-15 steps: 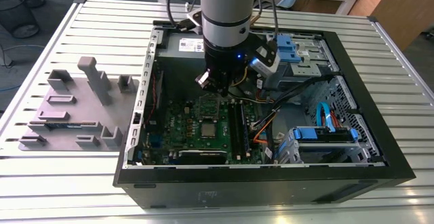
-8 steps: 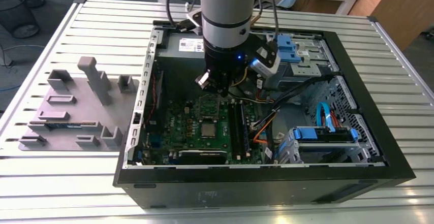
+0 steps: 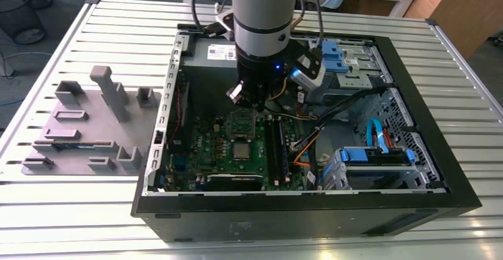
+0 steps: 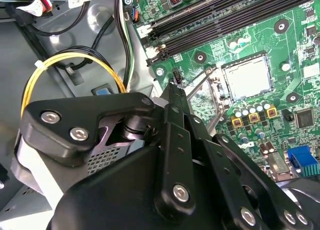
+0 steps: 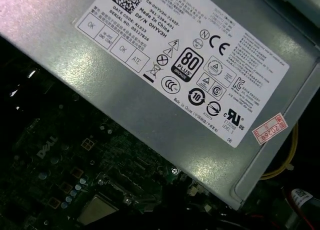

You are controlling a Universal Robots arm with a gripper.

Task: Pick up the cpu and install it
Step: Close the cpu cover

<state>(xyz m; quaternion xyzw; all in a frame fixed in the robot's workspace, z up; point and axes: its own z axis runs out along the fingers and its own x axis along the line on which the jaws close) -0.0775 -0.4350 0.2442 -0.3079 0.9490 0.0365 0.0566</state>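
Observation:
The cpu (image 3: 242, 149) is a small square chip with a dull silver top, lying flat in the socket on the green motherboard (image 3: 208, 148) inside the open computer case. In the second wrist view the cpu (image 4: 248, 78) sits in its socket with the hinged metal frame (image 4: 202, 93) swung up beside it. The first wrist view catches a corner of the cpu (image 5: 97, 211). My gripper (image 3: 247, 102) hangs over the board's far part, above and beyond the cpu, touching nothing I can see. The gripper's black linkage (image 4: 175, 140) fills the near part of the second wrist view.
The grey power-supply box (image 5: 175, 90) lies close behind the gripper. Yellow and black cables (image 4: 75, 60) run beside it, and black memory slots (image 4: 225, 20) flank the socket. Blue drive cages (image 3: 377, 154) fill the case's right in the exterior view. A grey parts fixture (image 3: 86, 124) stands outside at its left.

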